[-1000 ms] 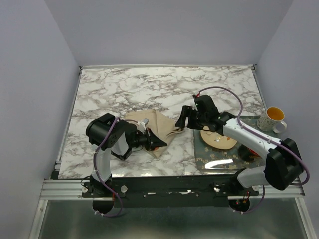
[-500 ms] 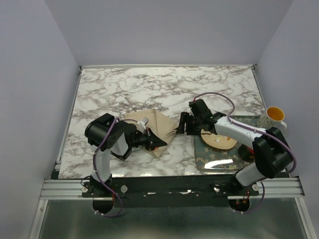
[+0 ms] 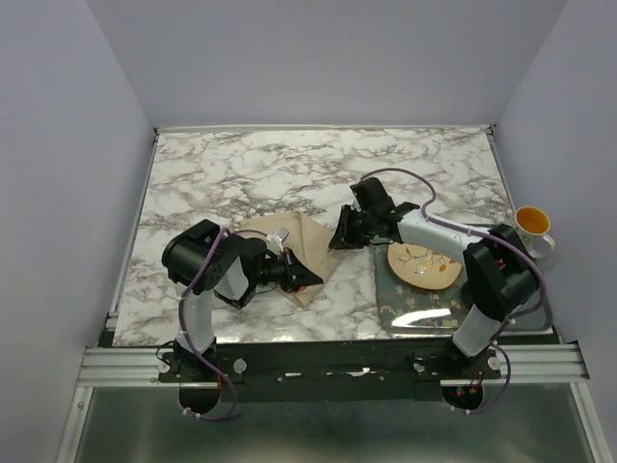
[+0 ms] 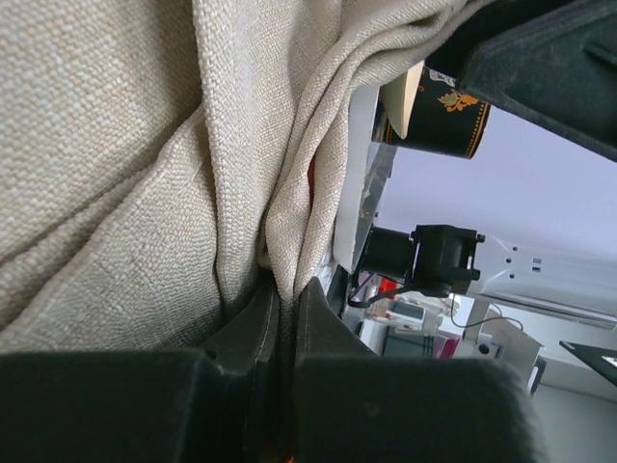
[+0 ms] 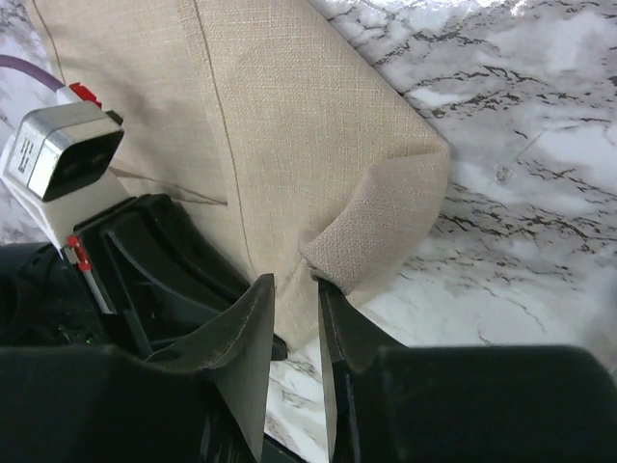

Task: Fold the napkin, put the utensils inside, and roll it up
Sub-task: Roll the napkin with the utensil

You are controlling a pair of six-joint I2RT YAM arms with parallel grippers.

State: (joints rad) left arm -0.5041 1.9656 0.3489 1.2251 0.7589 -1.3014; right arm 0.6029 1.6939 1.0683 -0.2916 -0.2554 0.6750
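Observation:
The tan napkin (image 3: 307, 243) lies bunched on the marble between the two arms. My left gripper (image 3: 307, 279) is shut on a fold of it, and the cloth runs up from between the tips (image 4: 286, 289). A thin orange sliver (image 4: 310, 176) shows inside that fold; the rest of the utensils is hidden. My right gripper (image 3: 339, 237) is at the napkin's right corner (image 5: 381, 227). Its jaws (image 5: 293, 283) stand a narrow gap apart, and the curled corner rests on the tip of the right finger (image 5: 333, 313), not pinched.
A round patterned plate (image 3: 424, 266) sits on a green placemat (image 3: 424, 311) at the right. A white and orange mug (image 3: 532, 225) stands at the table's right edge. The left wrist camera (image 5: 60, 154) is close beside the right gripper.
The right arm has moved a little left and down to the napkin's right corner, and its jaws have narrowed. The left gripper has kept its hold and place.

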